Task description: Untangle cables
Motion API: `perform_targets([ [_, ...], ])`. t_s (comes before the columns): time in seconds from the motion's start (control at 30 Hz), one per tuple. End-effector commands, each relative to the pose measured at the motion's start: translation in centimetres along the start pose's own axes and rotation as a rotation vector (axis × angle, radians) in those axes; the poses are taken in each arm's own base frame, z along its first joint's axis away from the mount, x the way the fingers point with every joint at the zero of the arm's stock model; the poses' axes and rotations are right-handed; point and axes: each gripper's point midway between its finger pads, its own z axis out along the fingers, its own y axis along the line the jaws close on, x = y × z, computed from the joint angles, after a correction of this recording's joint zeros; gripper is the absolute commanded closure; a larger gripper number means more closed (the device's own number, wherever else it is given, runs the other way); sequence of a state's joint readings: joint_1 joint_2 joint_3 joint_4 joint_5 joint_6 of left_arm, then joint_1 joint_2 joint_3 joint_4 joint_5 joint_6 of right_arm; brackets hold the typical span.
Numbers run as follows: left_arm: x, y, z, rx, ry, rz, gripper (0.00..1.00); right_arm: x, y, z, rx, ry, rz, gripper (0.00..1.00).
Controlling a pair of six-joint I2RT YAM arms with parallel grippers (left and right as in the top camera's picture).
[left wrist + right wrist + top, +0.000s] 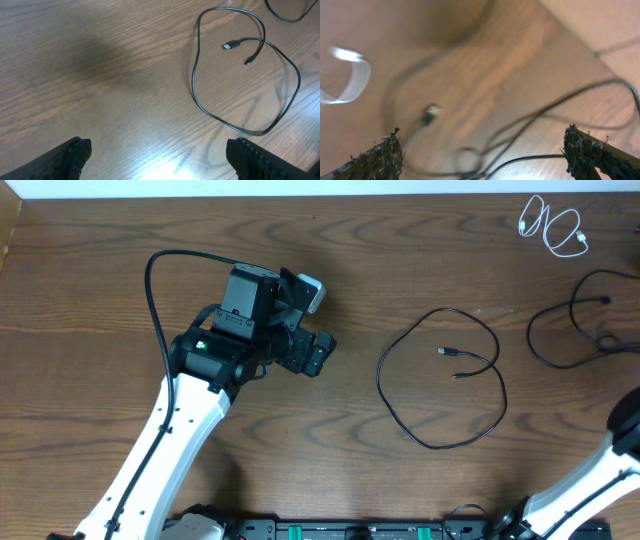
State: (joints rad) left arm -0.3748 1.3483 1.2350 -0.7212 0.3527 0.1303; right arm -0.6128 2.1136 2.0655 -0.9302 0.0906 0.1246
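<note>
left gripper point(161, 160): jaws wide, empty, hovering over bare table point(100, 60), left of the centre cable point(380, 380). That one is black and lies in a single open loop with both ends tucked inside, crossing near the plugs, well apart from the others. white cable point(582, 244): small coil alone at the far-right corner. right cable point(530, 335): black, loose curves running off the right edge. right gripper point(485, 157): jaws spread, nothing clamped, above that cable's strands and a plug point(431, 112); view is blurred. Separation looks done, straightening doesn't. Next, I'd guess: right pulls back empty, leaving the cable where it lies.
</note>
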Motion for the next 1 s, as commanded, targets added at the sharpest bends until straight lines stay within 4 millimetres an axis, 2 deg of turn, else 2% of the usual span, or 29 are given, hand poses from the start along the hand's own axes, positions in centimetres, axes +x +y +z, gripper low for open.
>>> perform_targets([
  [0.0, -0.4, 0.2, -0.3, -0.009, -0.012, -0.004, 0.09, -4.0, 4.4, -11.9, -0.176, -0.225, -0.046, 0.01],
  [0.17, -0.4, 0.2, -0.3, -0.009, -0.012, -0.004, 0.09, -4.0, 6.4, -22.1, -0.260, -0.370, -0.050, 0.01],
  [0.3, -0.4, 0.2, -0.3, -0.009, -0.012, -0.004, 0.09, -2.0, 7.4, -28.1, -0.340, -0.411, -0.066, 0.01],
  [0.47, -0.4, 0.2, -0.3, -0.009, -0.012, -0.004, 0.09, 1.0, 7.9, -32.8, -0.416, -0.408, -0.056, 0.01],
  [0.6, -0.4, 0.2, -0.3, -0.009, -0.012, -0.004, 0.09, 2.3, 8.5, -36.5, -0.514, -0.442, -0.029, 0.01],
  [0.8, -0.5, 0.1, -0.3, -0.008, -0.016, -0.003, 0.09, 2.5, 8.5, -42.4, -0.629, -0.584, -0.032, 0.01],
  [0.87, -1.6, 0.0, -0.3, -0.002, -0.060, 0.010, 0.09, 2.4, 8.0, -44.4, -0.639, -0.655, -0.049, 0.01],
  [0.97, -2.2, -0.7, -0.4, 0.045, -0.084, 0.019, 0.09, 2.3, 7.7, -46.2, -0.654, -0.714, -0.049, 0.01],
])
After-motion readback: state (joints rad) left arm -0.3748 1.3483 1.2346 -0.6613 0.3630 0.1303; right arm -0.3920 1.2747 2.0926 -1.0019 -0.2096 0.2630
